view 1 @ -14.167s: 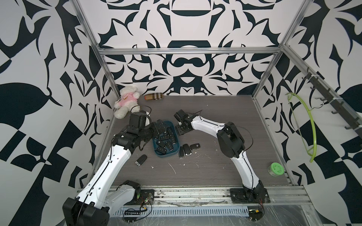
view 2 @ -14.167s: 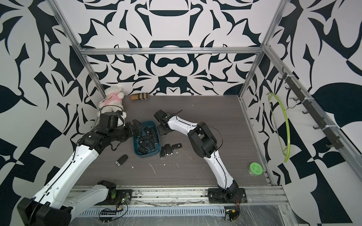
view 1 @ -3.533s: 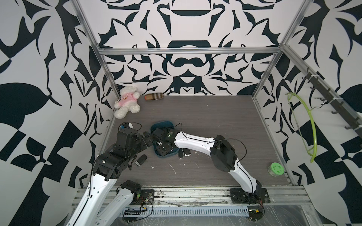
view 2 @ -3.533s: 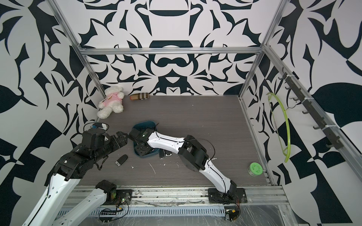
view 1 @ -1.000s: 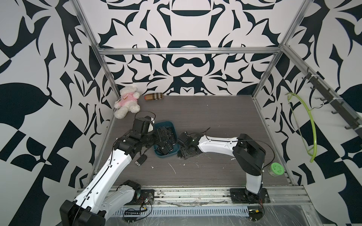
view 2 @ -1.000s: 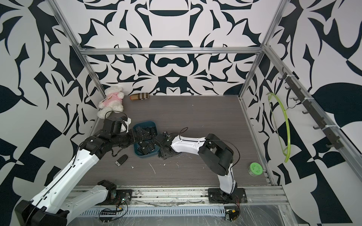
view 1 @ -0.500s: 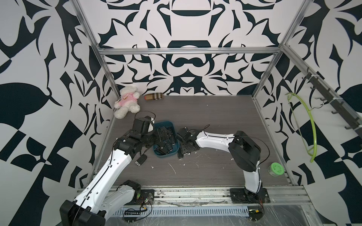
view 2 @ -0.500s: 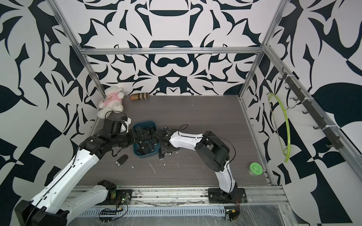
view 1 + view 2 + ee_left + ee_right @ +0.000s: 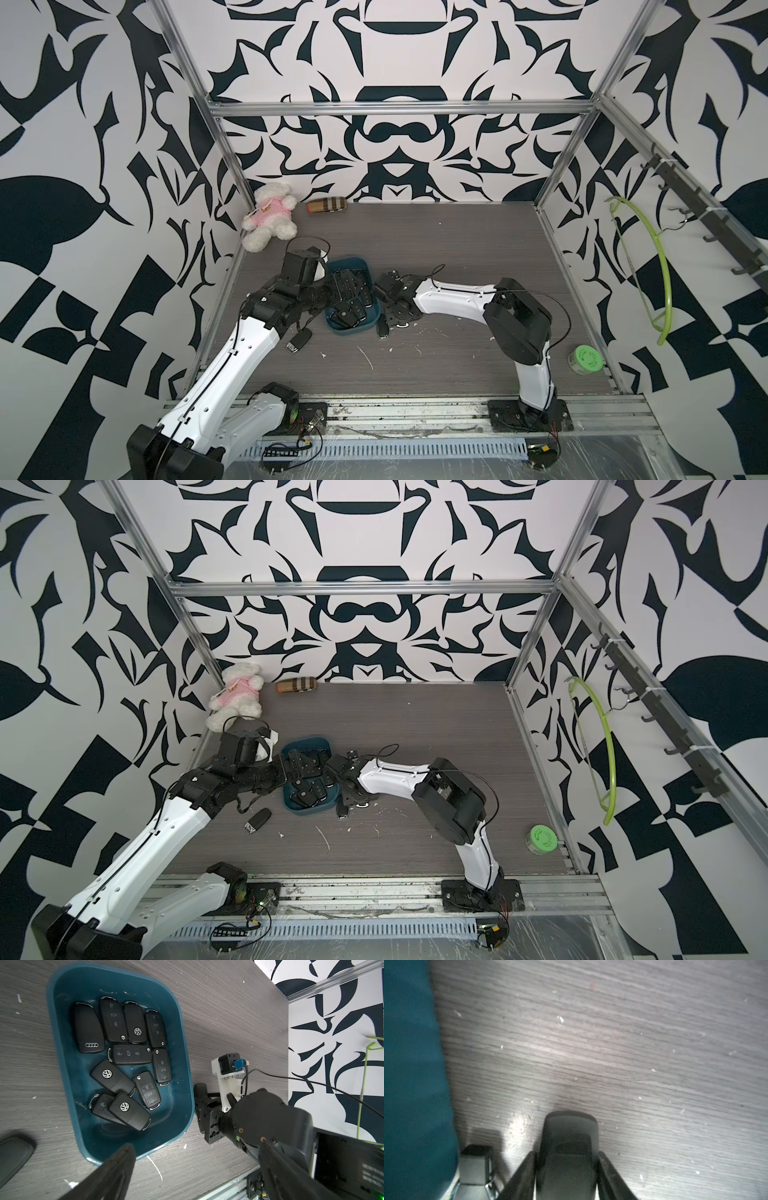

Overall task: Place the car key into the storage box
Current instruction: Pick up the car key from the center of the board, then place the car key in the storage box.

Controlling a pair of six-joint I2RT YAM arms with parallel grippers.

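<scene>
— Since three seconds back the right gripper [image 9: 566, 1154] has left the box [image 9: 64, 1064] and dropped to the desk [image 9: 654, 1043]. The left gripper [image 9: 195, 1146] has come forward over the box.
— Which step is that?
— The grasp, I judge. The right gripper's fingers [image 9: 521, 1178] press both flanks of a key [image 9: 569, 1130], clamped on it, and the key lies flat on the desk.
— And the left?
— Spread wide, holding nothing, hanging over the box's near end.
— Where's the box from the right gripper?
— Just beside it, toward the left arm. A second key [image 9: 475, 1164] lies between the box's wall and the gripper. A third key [image 9: 299, 341] lies beyond the box, near the left arm.
— What's in the box?
— Ten or so stored keys [image 9: 124, 1055], covering most of its floor.
— Next move?
— Lift first, enough to clear the low wall, then carry the key the short way across and let go over the box. The fingers hold the end nearest the wrist and the rest sticks out past them, so it may tip. A sideways drag would shove the second key. The left gripper hovers over the box, so the two could meet unless it backs off.
</scene>
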